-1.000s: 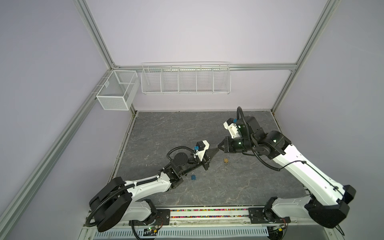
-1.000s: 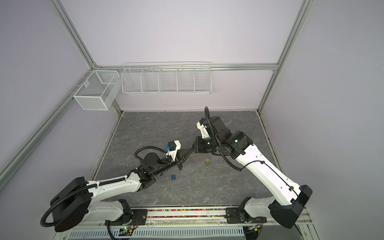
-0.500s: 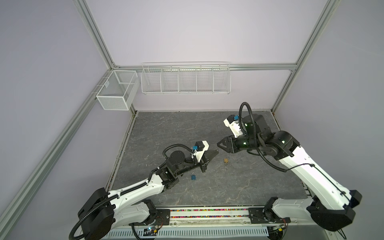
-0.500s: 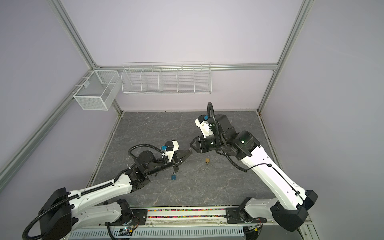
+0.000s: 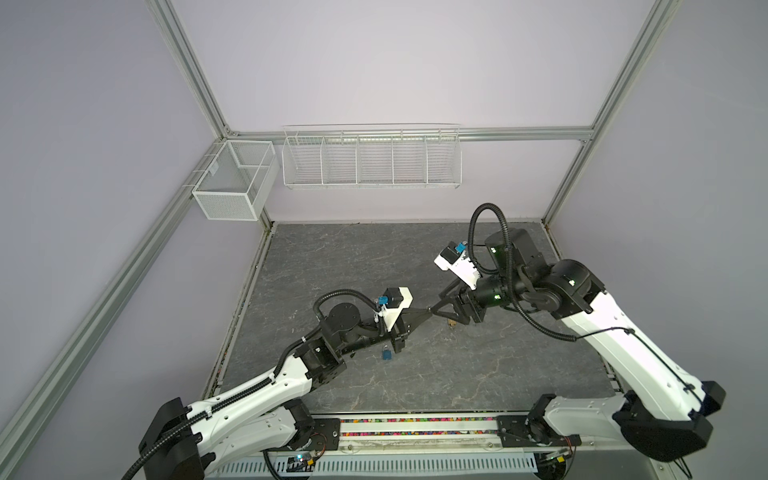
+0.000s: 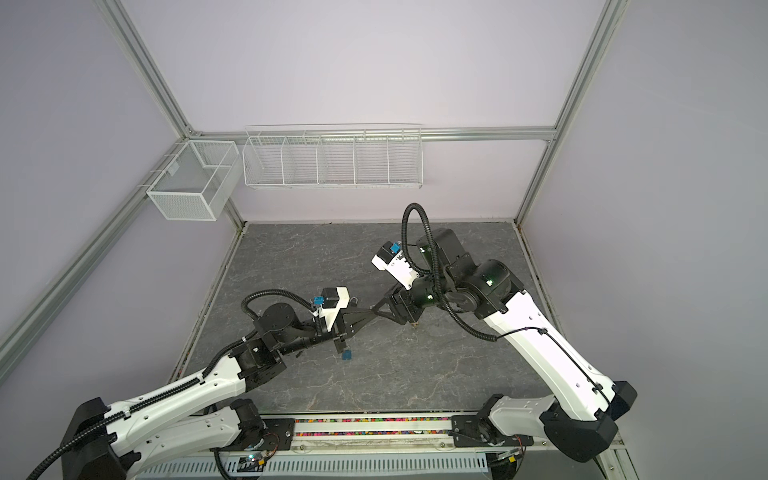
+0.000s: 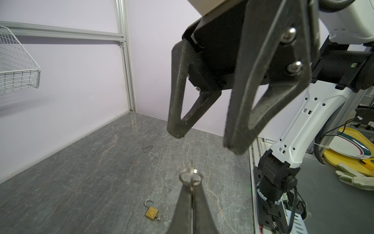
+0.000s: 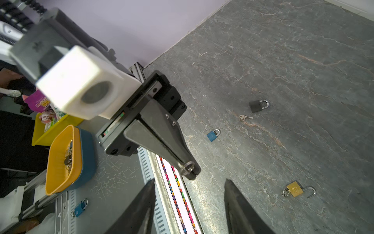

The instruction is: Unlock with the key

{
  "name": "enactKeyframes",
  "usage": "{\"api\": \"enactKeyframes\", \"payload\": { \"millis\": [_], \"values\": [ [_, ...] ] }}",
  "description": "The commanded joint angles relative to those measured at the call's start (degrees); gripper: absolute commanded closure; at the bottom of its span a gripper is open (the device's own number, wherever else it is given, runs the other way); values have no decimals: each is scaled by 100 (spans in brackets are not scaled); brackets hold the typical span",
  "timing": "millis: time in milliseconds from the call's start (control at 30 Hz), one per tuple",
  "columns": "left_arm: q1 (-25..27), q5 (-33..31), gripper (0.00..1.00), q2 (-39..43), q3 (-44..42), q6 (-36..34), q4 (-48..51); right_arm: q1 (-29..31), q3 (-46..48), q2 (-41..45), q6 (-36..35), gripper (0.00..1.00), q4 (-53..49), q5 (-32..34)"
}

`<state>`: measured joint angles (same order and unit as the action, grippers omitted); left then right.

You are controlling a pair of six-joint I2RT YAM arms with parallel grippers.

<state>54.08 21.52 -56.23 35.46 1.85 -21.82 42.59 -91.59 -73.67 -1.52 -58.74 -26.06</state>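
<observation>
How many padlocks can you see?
4: black padlock by a loose key, blue padlock near it, open brass padlock apart, second blue padlock beside the yellow tub. Others may hide.

Of the key [image 7: 191, 170] only a thin edge and its ring [image 7: 195, 171] show; the rest is pinched out of sight between the fingers of the left gripper [image 7: 191, 188]. In a top view the brass padlock [image 5: 451, 322] is largely hidden under the right gripper [image 5: 435, 303], and the black padlock [image 6: 354, 300] shows only its shackle behind the left wrist camera [image 6: 338, 305]. That camera's housing is blurred in the right wrist view.
</observation>
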Motion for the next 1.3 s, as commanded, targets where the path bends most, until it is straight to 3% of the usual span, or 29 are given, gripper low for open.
{"api": "enactKeyframes", "payload": {
  "millis": [0, 233, 700, 800, 1067, 1233, 1267],
  "values": [
    [32, 140, 100, 8, 206, -122, 117, 70, -126, -95, -545, 45, -201, -245],
    [32, 276, 100, -127, 286, -5, 4, 193, -325, -402, -741, 52, -340, -68],
    [32, 344, 100, -287, 276, 77, -207, 252, -307, -431, -947, 79, -517, 332],
    [32, 361, 100, -332, 277, 95, -241, 255, -315, -444, -963, 80, -491, 276],
    [32, 320, 100, -379, 268, 135, -269, 259, -316, -439, -1052, 93, -554, 371],
    [32, 66, 100, -361, 251, 264, -344, 245, -274, -391, -1002, 93, -467, 339],
    [32, -57, 89, -333, 246, 341, -327, 230, -254, -364, -948, 93, -407, 362]
  ]
}}
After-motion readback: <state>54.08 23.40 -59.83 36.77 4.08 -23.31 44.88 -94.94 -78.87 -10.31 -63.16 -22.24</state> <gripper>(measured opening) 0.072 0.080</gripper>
